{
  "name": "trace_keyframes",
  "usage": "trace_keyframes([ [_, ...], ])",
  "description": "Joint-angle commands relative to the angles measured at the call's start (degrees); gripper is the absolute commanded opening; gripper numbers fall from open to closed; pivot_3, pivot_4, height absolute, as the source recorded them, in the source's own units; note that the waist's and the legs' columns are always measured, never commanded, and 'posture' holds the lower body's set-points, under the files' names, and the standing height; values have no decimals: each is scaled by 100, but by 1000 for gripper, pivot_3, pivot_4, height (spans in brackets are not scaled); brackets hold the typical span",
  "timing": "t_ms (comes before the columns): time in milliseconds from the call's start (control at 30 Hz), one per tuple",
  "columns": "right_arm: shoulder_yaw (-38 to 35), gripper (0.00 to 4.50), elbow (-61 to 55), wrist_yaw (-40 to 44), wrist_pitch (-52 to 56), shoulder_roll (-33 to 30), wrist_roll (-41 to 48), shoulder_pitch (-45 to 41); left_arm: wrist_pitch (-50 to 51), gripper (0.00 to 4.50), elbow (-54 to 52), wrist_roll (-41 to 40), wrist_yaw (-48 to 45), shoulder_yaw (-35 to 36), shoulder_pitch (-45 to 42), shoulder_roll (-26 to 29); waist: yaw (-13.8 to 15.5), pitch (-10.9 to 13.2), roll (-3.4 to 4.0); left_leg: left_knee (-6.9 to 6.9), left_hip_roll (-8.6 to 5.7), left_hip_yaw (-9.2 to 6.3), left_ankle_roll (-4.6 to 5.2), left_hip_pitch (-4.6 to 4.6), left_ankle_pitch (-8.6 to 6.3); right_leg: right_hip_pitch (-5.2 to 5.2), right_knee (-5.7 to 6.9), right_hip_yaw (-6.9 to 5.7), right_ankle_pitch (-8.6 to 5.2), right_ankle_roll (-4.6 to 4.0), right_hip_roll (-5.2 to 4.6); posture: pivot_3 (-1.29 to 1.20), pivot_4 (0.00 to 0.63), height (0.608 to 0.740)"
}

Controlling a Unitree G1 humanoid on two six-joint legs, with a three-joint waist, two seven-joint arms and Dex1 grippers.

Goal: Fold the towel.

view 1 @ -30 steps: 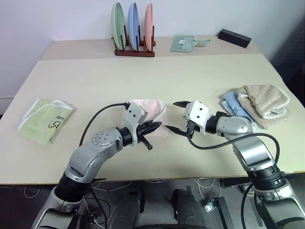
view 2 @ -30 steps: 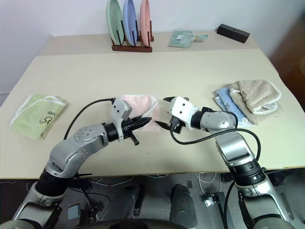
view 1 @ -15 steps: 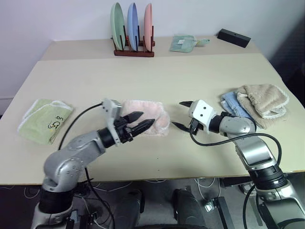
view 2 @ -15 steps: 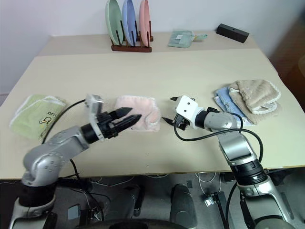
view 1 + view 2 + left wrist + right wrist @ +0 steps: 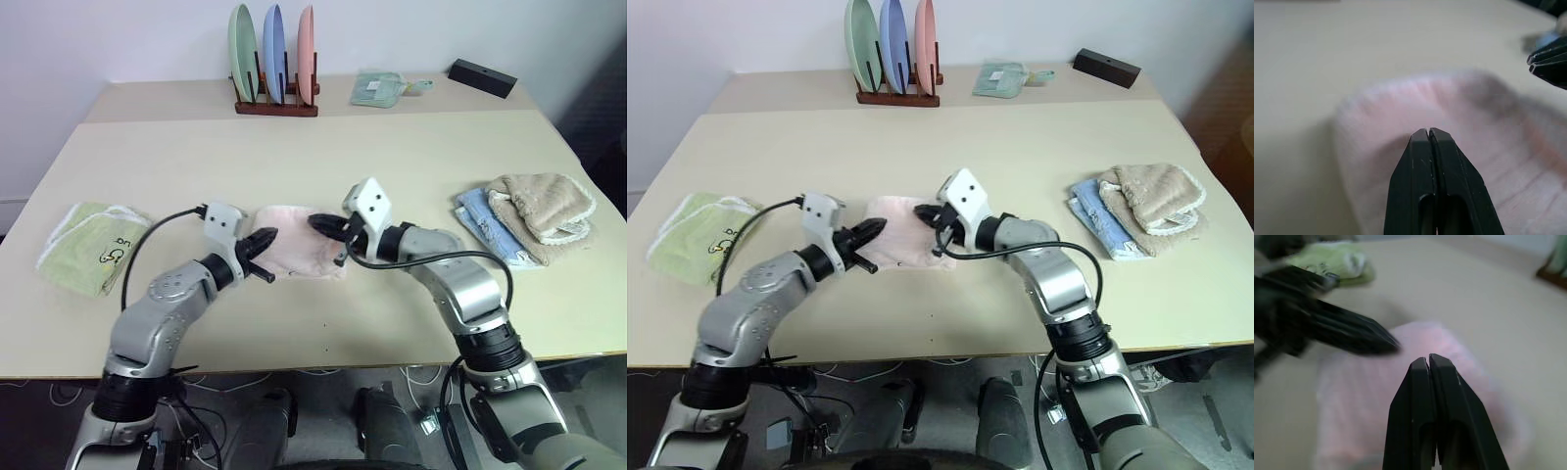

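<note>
The pale pink towel (image 5: 299, 257) lies folded into a small pad on the table (image 5: 392, 157), near its front middle. My left gripper (image 5: 271, 236) points right over the pad's left edge, shut with nothing between its fingers (image 5: 1428, 142). From the other side, my right gripper (image 5: 314, 220) points left above the pad's far right part. It is shut too, and its fingers (image 5: 1427, 369) hold nothing. The two tips face each other a short way apart above the towel (image 5: 1415, 93).
A folded light green towel (image 5: 93, 245) lies at the left. Blue (image 5: 487, 220) and beige (image 5: 544, 206) cloths are heaped at the right. At the back stand a rack of plates (image 5: 274, 59), a small green dustpan (image 5: 377, 88) and a black box (image 5: 482, 76).
The right gripper swung left from beside the towel to above it and shut. The left gripper opened, drew back to the towel's left edge and shut again. The towel lies flatter.
</note>
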Motion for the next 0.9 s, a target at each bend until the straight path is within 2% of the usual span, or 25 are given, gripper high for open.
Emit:
trace_keyframes([
  [33,303,46,500,-342,-52,-12,-491,198,-403,16,370,535,-90,-307,-3,-111,8,-3,1,0,0,1,0,0,0,0,2,0,0,0,0,0,150,737],
  [233,214,46,591,-456,-244,-174,-644,618,-690,16,660,665,-260,-119,231,-276,2,-13,7,1,0,1,0,7,0,5,6,0,0,1,-3,0,150,737],
  [367,-393,46,188,-363,-51,-142,-92,537,-740,16,160,267,-332,402,443,-306,-1,-12,8,1,5,1,0,7,0,6,8,0,0,2,-2,0,150,737],
  [467,-783,875,-249,-129,440,-331,406,510,-749,0,-174,28,-332,971,607,-179,2,-10,8,1,8,-3,0,3,0,1,9,0,0,2,-2,0,150,737],
  [567,-1112,2253,-576,-146,1087,-501,771,543,-860,0,-446,21,-525,1387,918,163,-17,-9,8,-1,9,-2,0,1,-1,-3,9,0,-1,1,-2,0,150,737],
  [700,-1506,4379,-703,-475,2096,-386,1226,563,-1063,0,-752,111,-929,1680,1411,662,-19,-9,8,-5,11,0,1,2,-1,-5,9,0,-2,0,-2,0,150,737],
  [900,-1504,4451,-476,-787,2222,-213,1246,522,-1058,0,-799,176,-911,1739,1679,741,18,-8,10,-1,10,1,1,0,-1,-2,4,0,-2,0,-5,0,150,737],
])
